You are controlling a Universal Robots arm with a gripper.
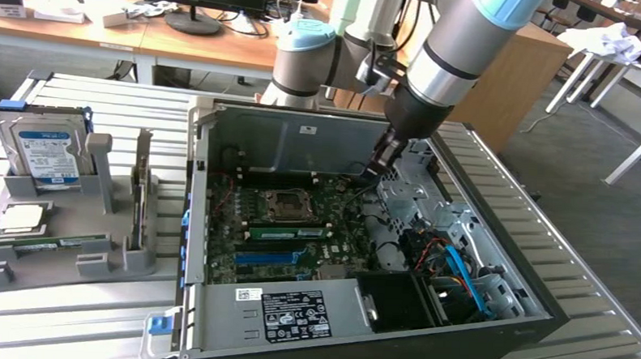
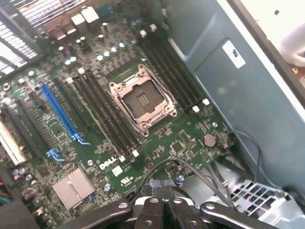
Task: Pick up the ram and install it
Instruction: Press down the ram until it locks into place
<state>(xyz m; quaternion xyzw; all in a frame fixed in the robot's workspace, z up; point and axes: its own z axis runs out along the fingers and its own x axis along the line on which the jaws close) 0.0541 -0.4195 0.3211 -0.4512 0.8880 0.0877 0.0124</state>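
Exterior view: long thin green ram (image 1: 286, 231), flat on motherboard (image 1: 295, 263)

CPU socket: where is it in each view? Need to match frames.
Exterior view: CPU socket sits mid-motherboard, towards the case's back wall.
Wrist view: CPU socket, empty with a silver frame, sits between two banks of black memory slots.
Shared landmark: the blue slot on the same board.
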